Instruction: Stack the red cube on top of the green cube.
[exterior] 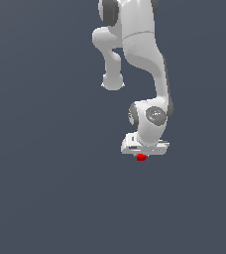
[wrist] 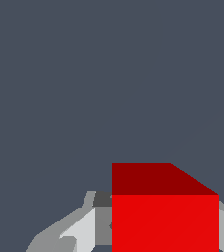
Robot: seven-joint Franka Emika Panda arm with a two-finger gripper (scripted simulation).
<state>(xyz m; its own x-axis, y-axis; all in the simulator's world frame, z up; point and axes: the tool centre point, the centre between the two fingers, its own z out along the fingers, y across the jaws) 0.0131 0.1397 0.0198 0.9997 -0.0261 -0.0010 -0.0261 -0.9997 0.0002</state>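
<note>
The red cube point(exterior: 141, 158) shows just under the white hand of my gripper point(exterior: 141, 155) in the exterior view, low in the scene. In the wrist view the red cube point(wrist: 165, 216) fills the space between my gripper's point(wrist: 158, 236) two grey fingers point(wrist: 82, 234), which press against its sides. The gripper is shut on the red cube. The green cube is not in view in either frame. I cannot tell whether the red cube rests on something or hangs above the surface.
The white arm point(exterior: 144, 59) rises from the gripper toward the top of the exterior view. A plain dark grey-blue surface point(exterior: 45, 173) surrounds it on all sides.
</note>
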